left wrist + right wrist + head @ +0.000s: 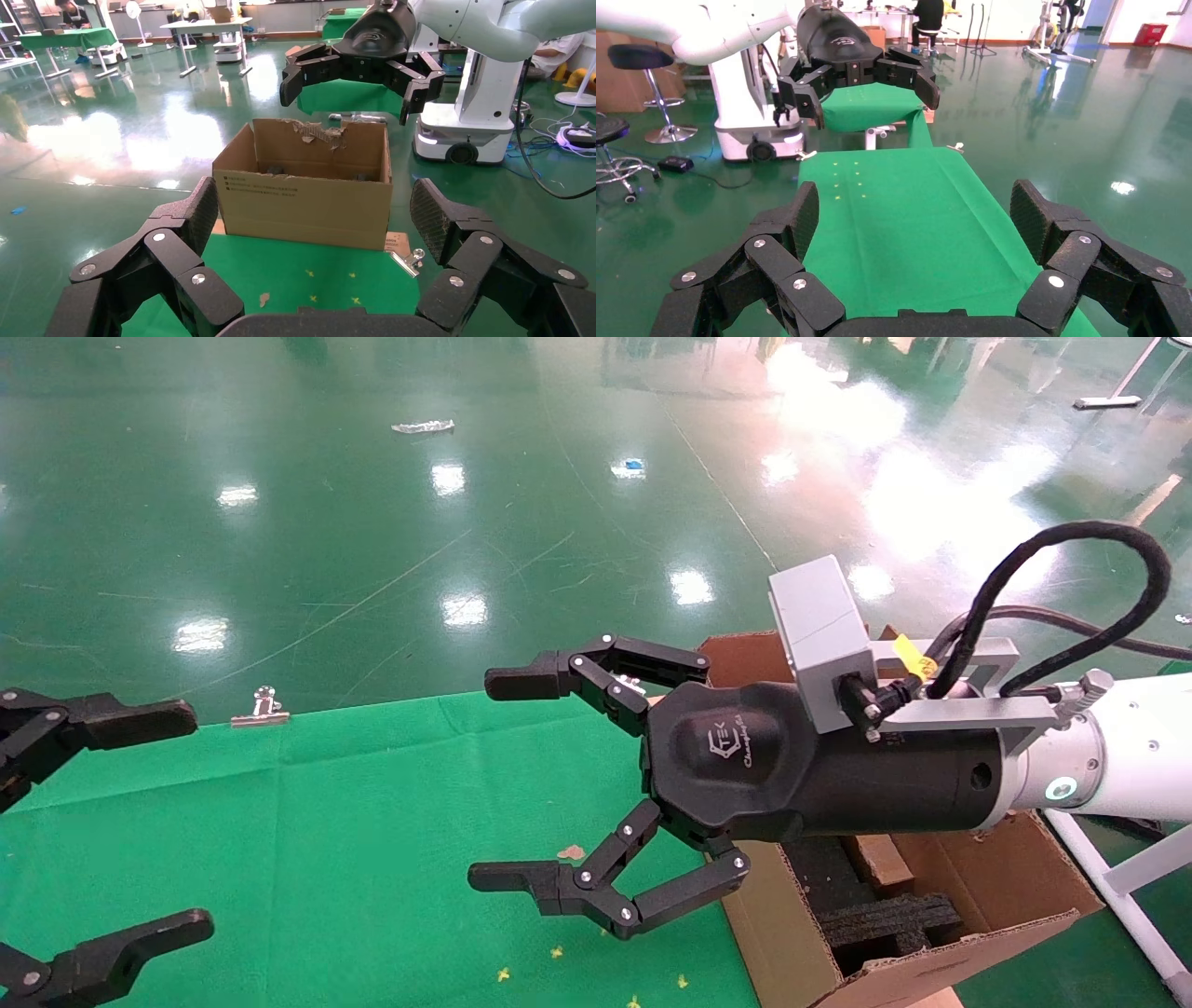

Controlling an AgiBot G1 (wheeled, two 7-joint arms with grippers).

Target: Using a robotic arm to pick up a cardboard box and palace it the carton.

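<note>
Hovering spread and empty above the green surface (372, 822), right claw (521, 784) beside carton (987, 887) | left claw (140, 822) spread too | small cardboard box unseen on the cloth, likely light and stiff.

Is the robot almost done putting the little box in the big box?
Hard to say. Both the right gripper and the left gripper are open and hold nothing. The right one hangs over the green cloth beside the carton. No small cardboard box shows on the cloth; black foam and a brown cardboard piece show inside the carton, and much of it is hidden.
</note>
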